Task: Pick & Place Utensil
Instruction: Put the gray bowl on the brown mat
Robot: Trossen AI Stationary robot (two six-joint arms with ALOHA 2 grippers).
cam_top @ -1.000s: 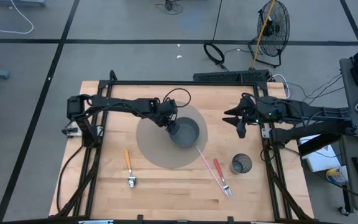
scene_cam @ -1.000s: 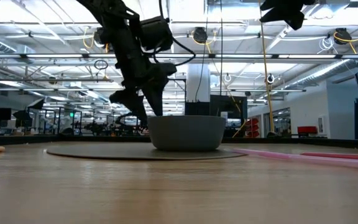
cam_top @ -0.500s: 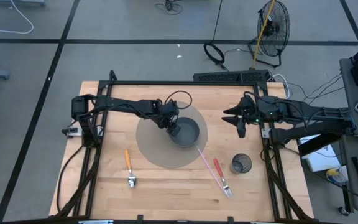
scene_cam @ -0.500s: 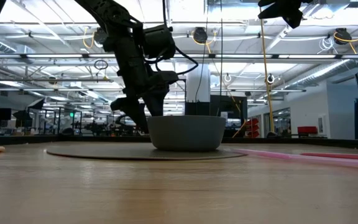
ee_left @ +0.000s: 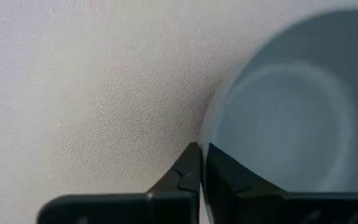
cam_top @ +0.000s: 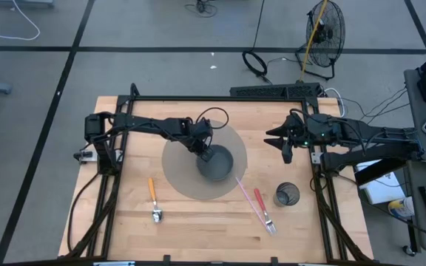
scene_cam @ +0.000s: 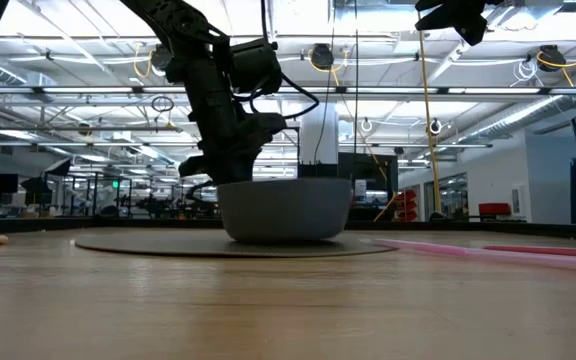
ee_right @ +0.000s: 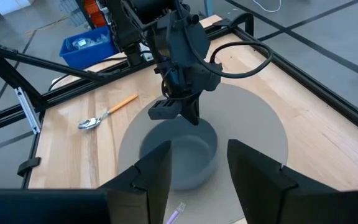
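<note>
Although the task is about a utensil, none of them is picked up yet: the spoon (cam_top: 154, 199) with the orange handle lies on the bare wood near the front-left of the table (cam_top: 124, 229), and the pink fork (cam_top: 262, 208) lies with a thin pink stick (cam_top: 244, 193) at the front right, near the mesh cup (cam_top: 287, 195). I judge that everything of the task itself is still to do. What I hold now is the grey bowl (cam_top: 217, 162) on the round grey mat (cam_top: 180, 174): my left gripper (ee_left: 199, 163) is pressed together on its rim, one finger inside and one outside. My left arm reaches across from the left edge, the wrist bent down over the bowl. My right gripper (cam_top: 282, 142) hangs high over the right side, well apart from everything, its fingers spread.
</note>
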